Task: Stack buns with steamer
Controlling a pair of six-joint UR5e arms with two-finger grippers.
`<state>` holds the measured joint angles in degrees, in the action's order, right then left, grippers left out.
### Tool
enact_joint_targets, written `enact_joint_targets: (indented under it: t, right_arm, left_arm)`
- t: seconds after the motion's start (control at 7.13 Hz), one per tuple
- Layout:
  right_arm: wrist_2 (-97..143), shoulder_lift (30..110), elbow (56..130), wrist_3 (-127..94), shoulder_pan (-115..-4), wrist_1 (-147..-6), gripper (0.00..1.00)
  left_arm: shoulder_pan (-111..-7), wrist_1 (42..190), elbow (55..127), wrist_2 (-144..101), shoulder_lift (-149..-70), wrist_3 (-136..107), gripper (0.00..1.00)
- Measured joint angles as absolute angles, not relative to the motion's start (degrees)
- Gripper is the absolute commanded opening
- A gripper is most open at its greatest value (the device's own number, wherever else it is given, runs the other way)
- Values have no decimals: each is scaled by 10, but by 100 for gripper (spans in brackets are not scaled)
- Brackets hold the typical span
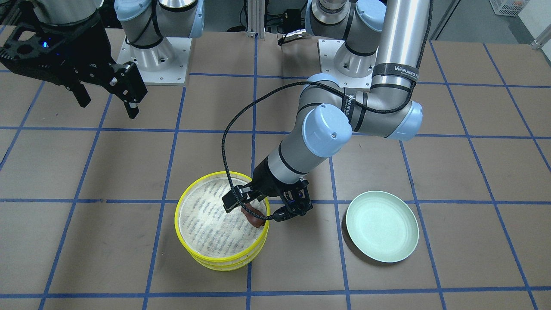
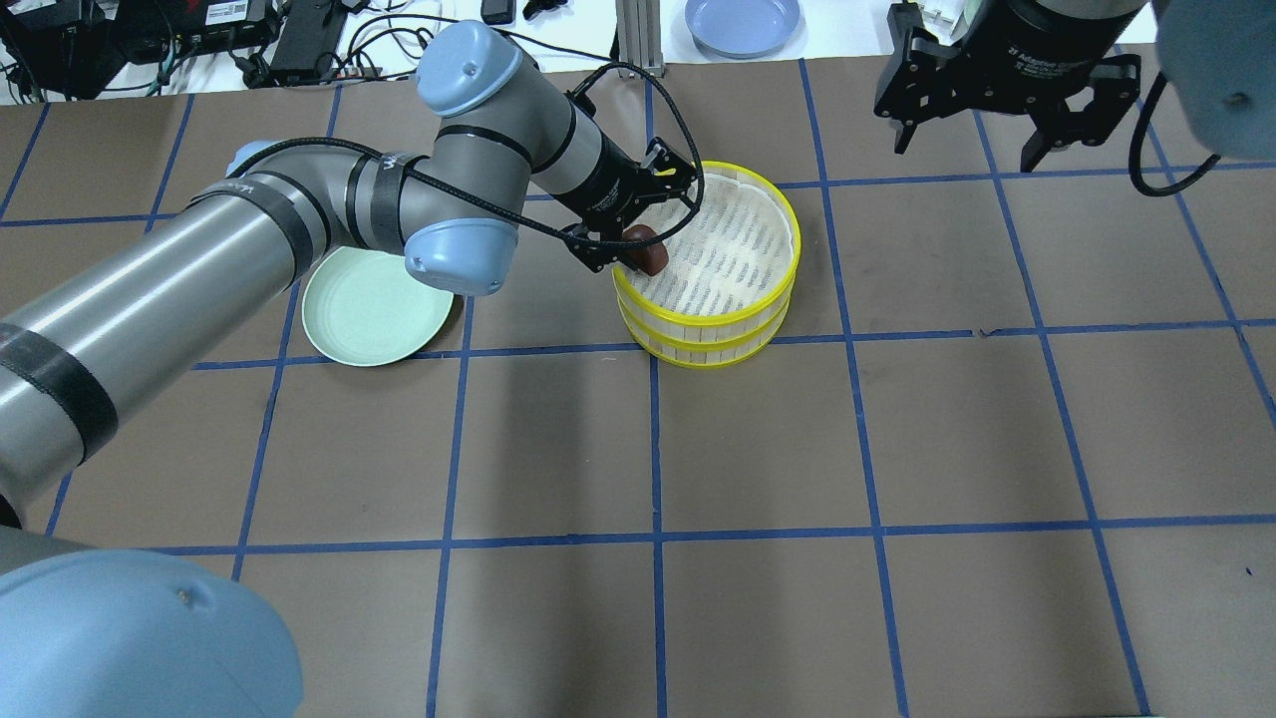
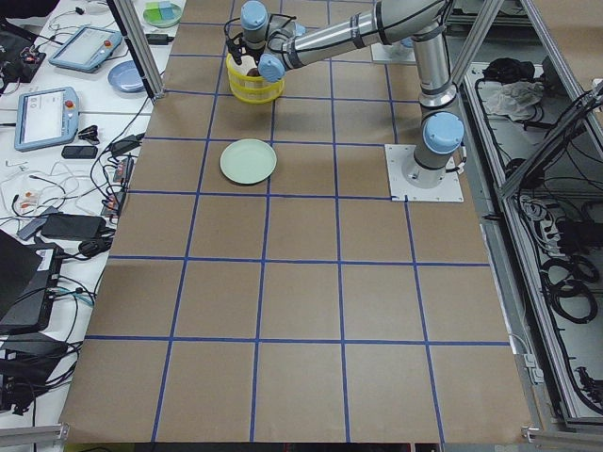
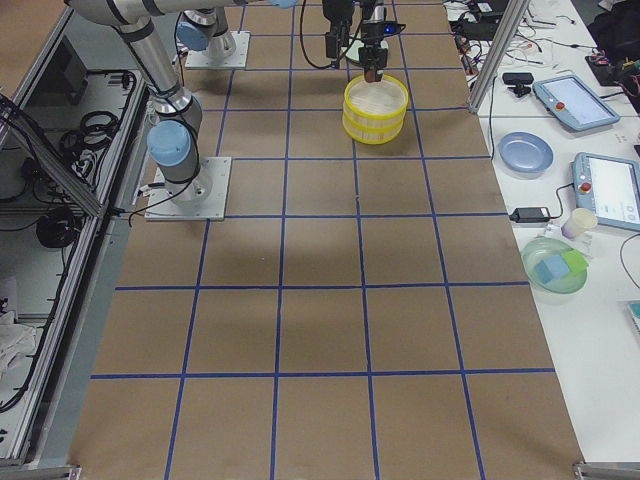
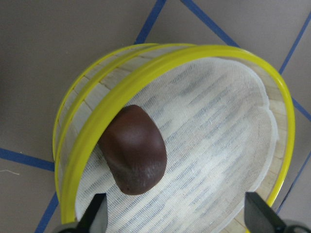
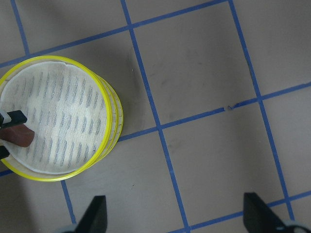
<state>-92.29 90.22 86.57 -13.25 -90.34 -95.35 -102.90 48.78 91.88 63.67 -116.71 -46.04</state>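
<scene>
The steamer (image 2: 788, 214) is two yellow-rimmed tiers stacked one on the other, with a white striped cloth in the top tier. The dark reddish-brown bun (image 5: 135, 150) lies on that cloth against the rim; it also shows in the overhead view (image 2: 646, 257) and the front view (image 1: 254, 219). My left gripper (image 5: 176, 216) hovers over the bun with its fingers (image 5: 97, 213) spread wide, not touching it. My right gripper (image 2: 967, 140) is open and empty, raised well to the steamer's right. The cream-white bun is not in view.
A pale green plate (image 2: 374, 304) lies bare on the table left of the steamer, partly under my left arm. A blue plate (image 2: 743, 20) sits on the bench beyond the table's far edge. Blue tape lines grid the brown table.
</scene>
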Motion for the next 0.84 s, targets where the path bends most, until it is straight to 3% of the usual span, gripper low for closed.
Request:
enact_joint_targets:
  t: [0.42,0.84]
  right_arm:
    - [-924,896,866,-34,-902,-948,100]
    - [-915,897,870,-21,-903,-942,100]
  left_arm:
    - [-1036,496,912,642,-1152,-472,100]
    - [-1026,592,901,722,-1107,-318,100]
